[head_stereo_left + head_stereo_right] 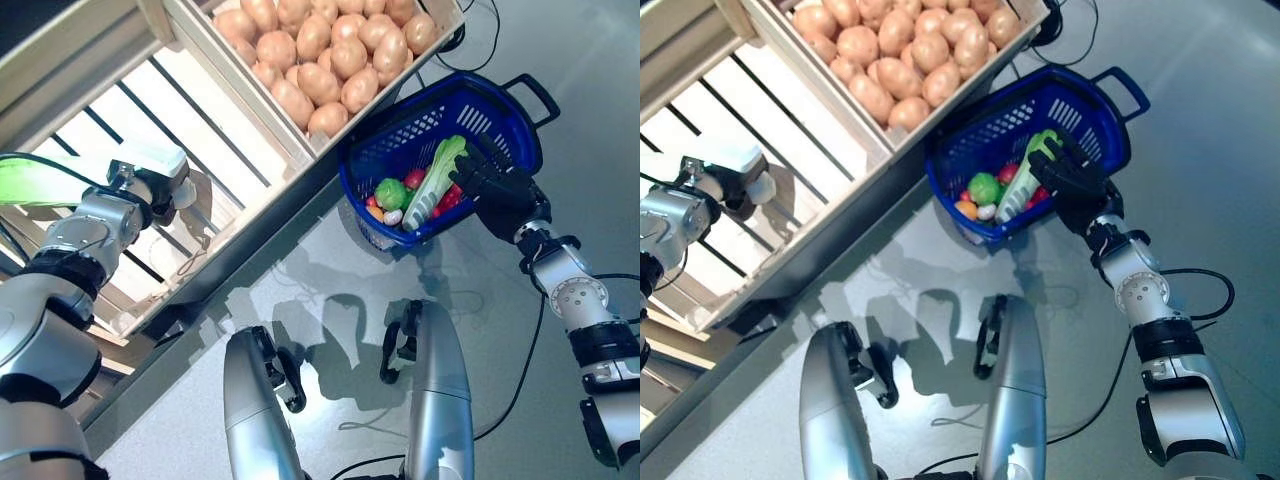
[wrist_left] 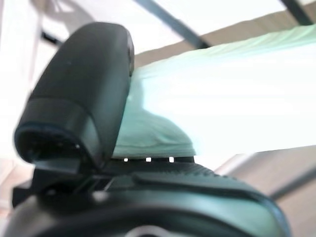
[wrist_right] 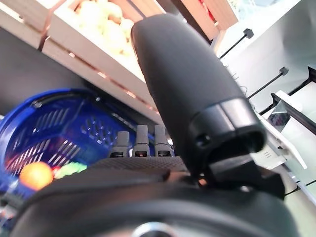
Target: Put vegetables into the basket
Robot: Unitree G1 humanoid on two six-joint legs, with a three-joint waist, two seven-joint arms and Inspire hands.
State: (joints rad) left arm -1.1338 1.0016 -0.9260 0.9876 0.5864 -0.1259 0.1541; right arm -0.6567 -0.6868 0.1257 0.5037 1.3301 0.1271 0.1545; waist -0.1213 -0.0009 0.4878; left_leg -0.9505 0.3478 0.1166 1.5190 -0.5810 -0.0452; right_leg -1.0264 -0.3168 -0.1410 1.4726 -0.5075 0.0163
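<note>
1. Fingers of right hand (image 1: 500, 188) spread straight over blue basket (image 1: 395, 135); cabbage (image 1: 437, 178) lies just beyond the fingertips, inside, beside other vegetables.
2. Left hand (image 2: 79, 98) pinches a pale green leafy vegetable (image 2: 222, 98), thumb against it, over the slatted crate (image 1: 190, 110).
3. Judgement: lift right hand straight up, clear of the rim, before carrying the next across.

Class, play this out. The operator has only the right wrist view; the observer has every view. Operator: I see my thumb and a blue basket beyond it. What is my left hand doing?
Observer: Your left hand is over the slatted wooden crate, pinching a pale green vegetable.
Operator: What is on top in the basket?
Observer: A Chinese cabbage lies across smaller vegetables in the blue basket, with your open right hand just above it.
</note>
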